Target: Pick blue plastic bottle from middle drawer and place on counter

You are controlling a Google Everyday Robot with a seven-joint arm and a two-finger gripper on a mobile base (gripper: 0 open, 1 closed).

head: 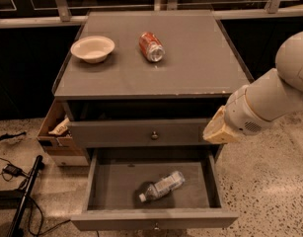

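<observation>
The blue plastic bottle [162,186] lies on its side on the dark floor of the open middle drawer [94,181], white cap toward the front left. The drawer is pulled out, its knob at the bottom edge of the view. The counter [190,63] is the grey cabinet top above. My gripper [217,127], pale yellow at the end of the white arm, hangs at the cabinet's front right corner. It is above the drawer's right side and apart from the bottle.
A white bowl [93,48] and a red soda can [151,46] on its side sit on the counter's back half. A partly open drawer [141,132] sits above the open one. A cardboard box [57,135] stands left of the cabinet. Black cables and a stand [22,191] lie on the floor.
</observation>
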